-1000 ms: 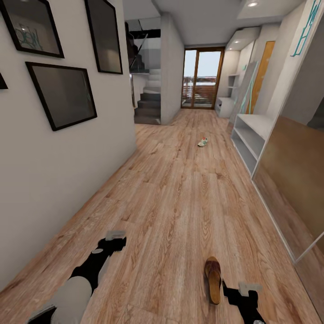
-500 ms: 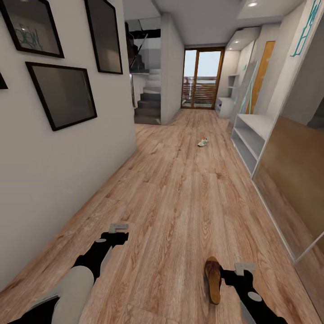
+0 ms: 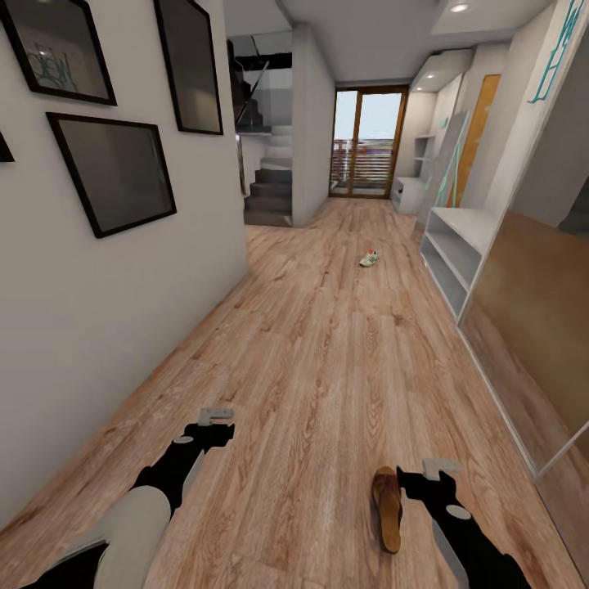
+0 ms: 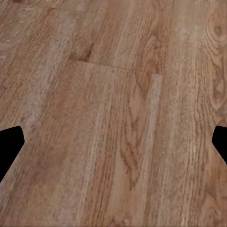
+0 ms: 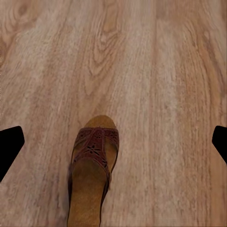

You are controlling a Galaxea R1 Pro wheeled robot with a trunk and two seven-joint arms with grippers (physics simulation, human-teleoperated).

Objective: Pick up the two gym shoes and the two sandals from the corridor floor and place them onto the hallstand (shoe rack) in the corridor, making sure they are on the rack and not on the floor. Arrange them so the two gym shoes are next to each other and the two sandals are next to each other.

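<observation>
While the right pincer (image 3: 432,473) hovers just beside the brown sandal (image 3: 387,507) at the head view's lower centre, a gym shoe (image 3: 369,258) lies mid-frame near the hallstand (image 3: 458,245). Left wrist: bare floor (image 4: 113,113), fingers spread. Right wrist: sandal (image 5: 92,170) low between seemingly spread fingers.
</observation>
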